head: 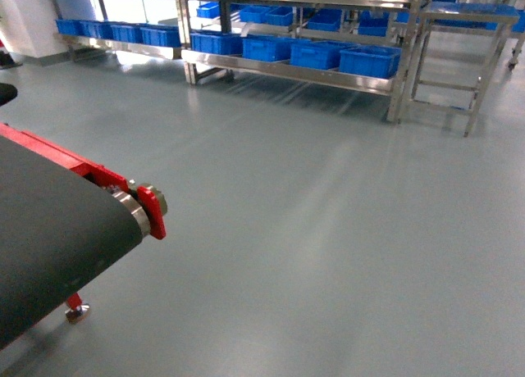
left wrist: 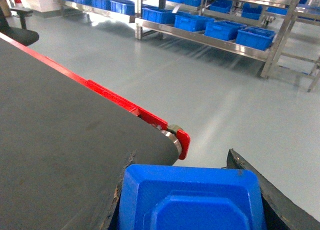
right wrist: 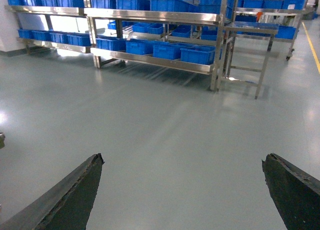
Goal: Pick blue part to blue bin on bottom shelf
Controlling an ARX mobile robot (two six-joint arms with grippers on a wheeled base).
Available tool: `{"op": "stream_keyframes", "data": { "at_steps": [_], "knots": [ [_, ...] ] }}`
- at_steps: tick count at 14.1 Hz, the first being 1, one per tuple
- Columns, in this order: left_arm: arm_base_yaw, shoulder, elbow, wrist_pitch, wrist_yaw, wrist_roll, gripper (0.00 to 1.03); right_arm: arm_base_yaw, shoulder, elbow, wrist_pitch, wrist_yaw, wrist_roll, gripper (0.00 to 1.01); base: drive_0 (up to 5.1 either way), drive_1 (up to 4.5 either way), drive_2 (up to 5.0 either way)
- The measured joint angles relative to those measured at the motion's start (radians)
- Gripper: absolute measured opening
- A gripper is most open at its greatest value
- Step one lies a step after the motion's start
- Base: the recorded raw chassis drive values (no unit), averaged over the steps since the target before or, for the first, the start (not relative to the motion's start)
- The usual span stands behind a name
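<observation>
**Far from the rack, and no red-capped part in sight**

Head view first: you're looking across a wide stretch of grey floor [head: 328, 254] toward the steel rack [head: 295, 33] at the far side. Its bottom shelf [head: 287, 70] carries a row of blue bins [head: 316, 55]. At your lower left sits the end of the black conveyor belt [head: 49, 229] with its red side rail [head: 90, 170]. Neither gripper shows here, and the blue part isn't visible either.

Left wrist now: the left gripper [left wrist: 192, 210] has something blue between its fingers [left wrist: 260, 190], a broad moulded blue plastic piece [left wrist: 190, 200] filling the bottom of the frame. You can't confirm it's the blue part: no red cap or dark middle shows, and it looks large for that. Whether the jaws are truly pressing on it, I cannot tell. It hangs right at the belt's end, the roller and red end bracket [left wrist: 183, 142] just behind.

Right wrist: the right gripper [right wrist: 182, 190] is spread wide, 2 dark fingers [right wrist: 70, 200] at the frame edges, nothing but floor between them. The rack and bins stand well away.

My read on progress: early to middle. If that blue piece is your load, pickup is done; the drive to the rack and the drop into a bottom-shelf bin are both left.
</observation>
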Motion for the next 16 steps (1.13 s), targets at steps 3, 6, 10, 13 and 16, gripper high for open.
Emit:
{"op": "stream_keyframes", "data": {
  "at_steps": [3,6,10,13,16],
  "knots": [
    [0.0,0.0,0.0,0.0,0.0,0.0,0.44,0.0,0.0,0.0,0.0,0.0,0.0,0.98,-1.6,-1.61,-1.6],
    [0.0,0.0,0.0,0.0,0.0,0.0,0.44,0.0,0.0,0.0,0.0,0.0,0.0,0.98,-1.6,-1.61,-1.6],
    [0.0,0.0,0.0,0.0,0.0,0.0,0.44,0.0,0.0,0.0,0.0,0.0,0.0,0.98,-1.7,-1.66,-1.7],
    [0.0,0.0,0.0,0.0,0.0,0.0,0.44,0.0,0.0,0.0,0.0,0.0,0.0,0.98,-1.7,-1.66,-1.7],
    [0.0,0.0,0.0,0.0,0.0,0.0,0.44,0.0,0.0,0.0,0.0,0.0,0.0,0.98,-1.7,-1.66,-1.7]
  ]
}}
